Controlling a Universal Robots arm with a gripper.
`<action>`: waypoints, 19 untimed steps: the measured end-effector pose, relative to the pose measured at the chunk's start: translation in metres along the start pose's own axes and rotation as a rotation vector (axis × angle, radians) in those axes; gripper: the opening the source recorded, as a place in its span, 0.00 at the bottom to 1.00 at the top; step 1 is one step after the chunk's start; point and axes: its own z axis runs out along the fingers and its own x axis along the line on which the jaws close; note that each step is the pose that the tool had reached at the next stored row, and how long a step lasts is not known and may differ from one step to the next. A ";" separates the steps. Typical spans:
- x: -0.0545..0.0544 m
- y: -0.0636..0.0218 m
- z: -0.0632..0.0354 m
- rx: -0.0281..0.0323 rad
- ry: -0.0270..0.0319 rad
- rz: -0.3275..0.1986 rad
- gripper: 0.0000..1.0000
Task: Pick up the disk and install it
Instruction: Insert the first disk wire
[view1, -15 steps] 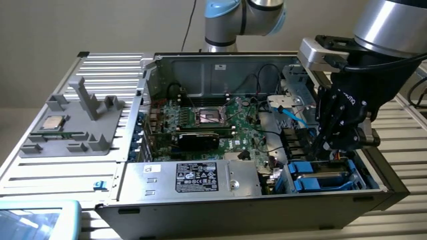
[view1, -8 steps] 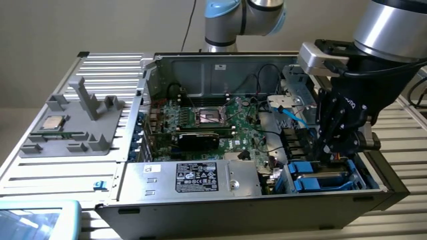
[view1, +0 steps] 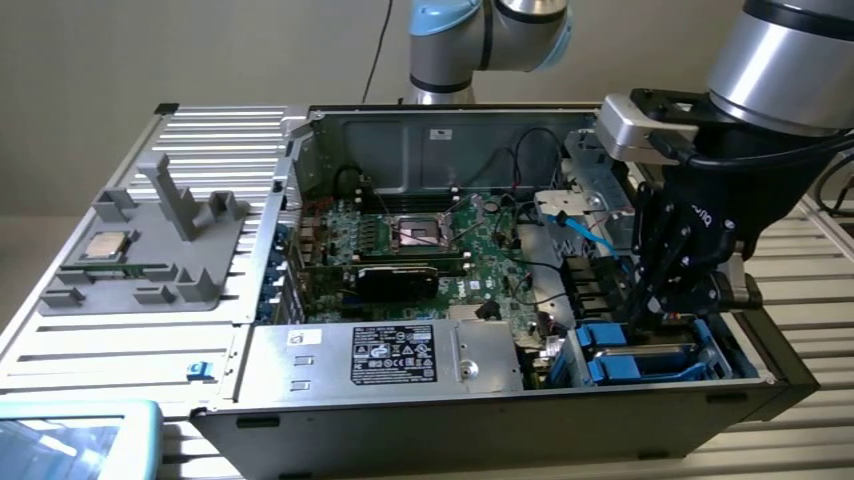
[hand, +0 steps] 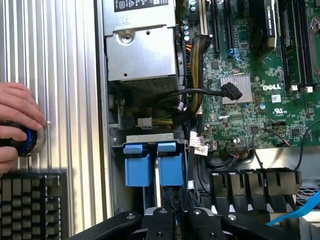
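ribbed metal tabletop (view1: 120, 350) carries the open computer case (view1: 534, 400) you're working in. your gripper (view1: 667, 312) is down inside the drive bay at the case's front corner, jaws drawn nearly together; whether they clamp anything you can't tell from here. just ahead of the jaws sit blue plastic brackets (hand: 153, 169), with the disk (view1: 641, 360) low in that bay, its metal face mostly hidden. just beyond the jaws lies the silver power supply box (hand: 142, 52), and a bundle of black cables (hand: 200, 95) crosses beside it. further out is the green motherboard (hand: 250, 75). well off to the side of the jaws, a person's hand (hand: 17, 115) rests on a round knob (hand: 27, 141) above a black keyboard (hand: 30, 202).
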 end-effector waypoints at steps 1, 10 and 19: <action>0.000 0.0000 0.0004 0.0039 -0.0005 -0.002 0.16; 0.000 -0.0001 0.0021 0.0114 -0.0056 -0.013 0.16; -0.001 0.0002 0.0032 0.0225 -0.0168 -0.018 0.16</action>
